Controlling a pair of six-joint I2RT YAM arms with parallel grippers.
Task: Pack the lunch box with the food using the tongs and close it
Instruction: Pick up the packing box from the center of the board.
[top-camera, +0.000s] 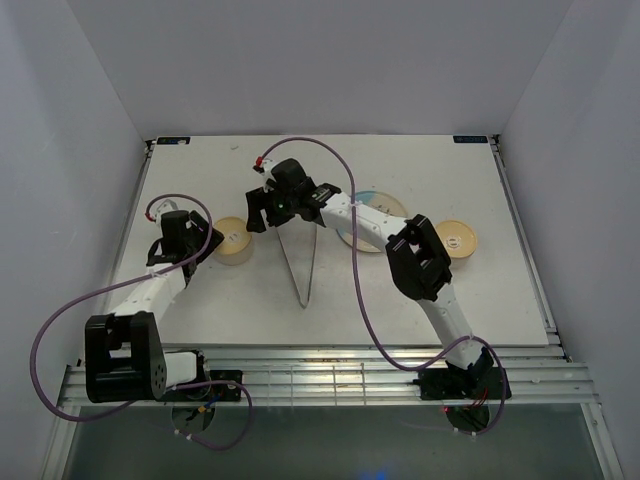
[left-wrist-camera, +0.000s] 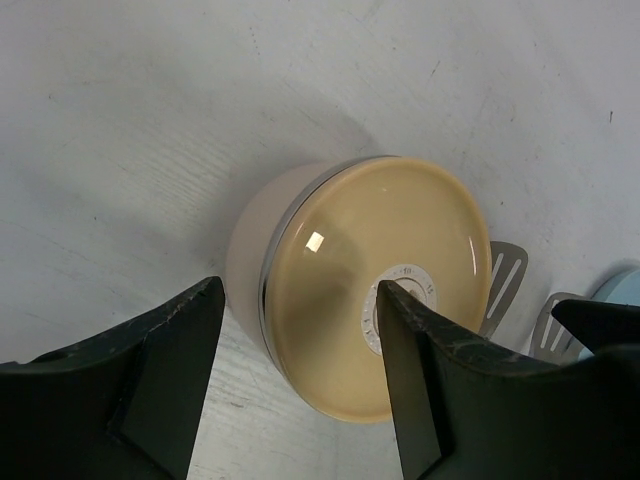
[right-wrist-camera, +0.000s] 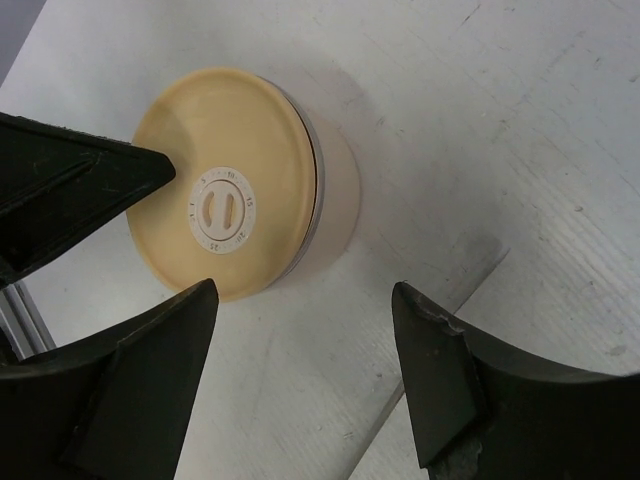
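The round cream lunch box (top-camera: 232, 240) stands left of centre with its yellowish dial lid (left-wrist-camera: 370, 280) on. My left gripper (left-wrist-camera: 300, 290) is open just short of the box, its right finger in front of the lid. The silver tongs (top-camera: 303, 270) lie in a V on the table, with the joint nearest me. My right gripper (top-camera: 265, 213) hangs open over their far ends, beside the box (right-wrist-camera: 225, 225); one tong arm (right-wrist-camera: 470, 330) runs under its right finger. The right gripper (right-wrist-camera: 305, 290) holds nothing. The food is hidden behind the right arm.
A light blue plate (top-camera: 385, 200) sits behind the right forearm. A second round yellowish-topped container (top-camera: 458, 240) stands to the right. The white table (top-camera: 200, 310) ends in a metal rail at the front.
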